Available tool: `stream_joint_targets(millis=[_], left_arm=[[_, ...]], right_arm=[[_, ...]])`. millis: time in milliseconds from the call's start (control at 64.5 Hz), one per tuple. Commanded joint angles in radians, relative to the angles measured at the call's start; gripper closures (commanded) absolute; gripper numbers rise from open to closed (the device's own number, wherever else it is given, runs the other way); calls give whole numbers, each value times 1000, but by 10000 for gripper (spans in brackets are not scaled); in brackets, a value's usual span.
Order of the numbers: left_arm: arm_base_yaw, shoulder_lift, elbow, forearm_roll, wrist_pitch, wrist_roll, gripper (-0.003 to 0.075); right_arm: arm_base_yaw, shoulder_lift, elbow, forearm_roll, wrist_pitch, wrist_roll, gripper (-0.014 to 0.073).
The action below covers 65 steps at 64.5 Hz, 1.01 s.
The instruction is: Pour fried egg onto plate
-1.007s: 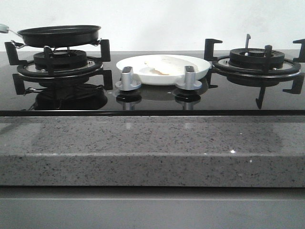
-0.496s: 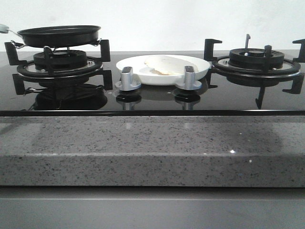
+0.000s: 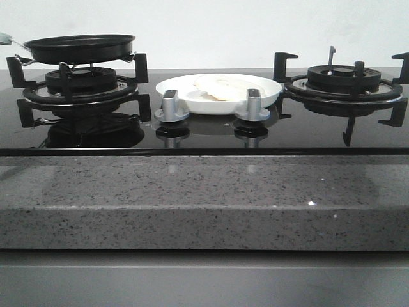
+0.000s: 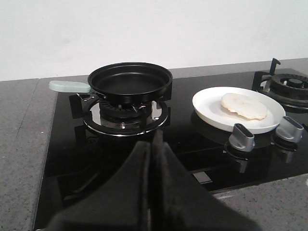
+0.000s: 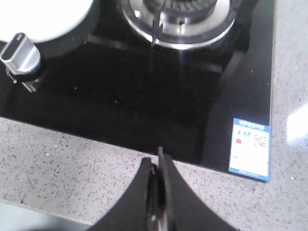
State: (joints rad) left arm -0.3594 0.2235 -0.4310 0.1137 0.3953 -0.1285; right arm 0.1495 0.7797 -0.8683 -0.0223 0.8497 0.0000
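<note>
The fried egg [image 3: 220, 88] [image 4: 243, 106] lies pale and flat on the white plate [image 3: 176, 87] [image 4: 207, 103], which rests on the black glass hob between the two burners. Neither gripper shows in the front view. In the left wrist view my left gripper [image 4: 153, 139] is shut and empty, hanging over the hob's near side, well short of the pan and the plate. My right gripper [image 5: 158, 156] is shut and empty too, above the speckled stone counter at the hob's front edge. One corner of the plate [image 5: 38, 14] shows in the right wrist view.
An empty black frying pan [image 3: 80, 46] [image 4: 130, 82] with a pale green handle [image 4: 67, 86] sits on the left burner. Two silver knobs [image 3: 171, 105] [image 3: 254, 103] stand just in front of the plate. The right burner's grate [image 3: 345, 80] is bare. A sticker [image 5: 250, 147] marks the hob's corner.
The egg still lies on the plate. The pan, the plate and the rest of the front view are unchanged.
</note>
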Motion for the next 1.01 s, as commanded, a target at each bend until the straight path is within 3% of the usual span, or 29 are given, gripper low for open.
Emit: stream_joint_targets(millis=[0, 325, 992], left_arm=[[-8, 10, -25, 0, -87, -8, 739], [-8, 10, -25, 0, -87, -8, 739], [-8, 10, -25, 0, -87, -8, 739]], right_arm=[[-4, -94, 66, -15, -180, 0, 651], [-4, -423, 355, -14, -429, 0, 651], [-4, -466, 387, -14, -409, -6, 651]])
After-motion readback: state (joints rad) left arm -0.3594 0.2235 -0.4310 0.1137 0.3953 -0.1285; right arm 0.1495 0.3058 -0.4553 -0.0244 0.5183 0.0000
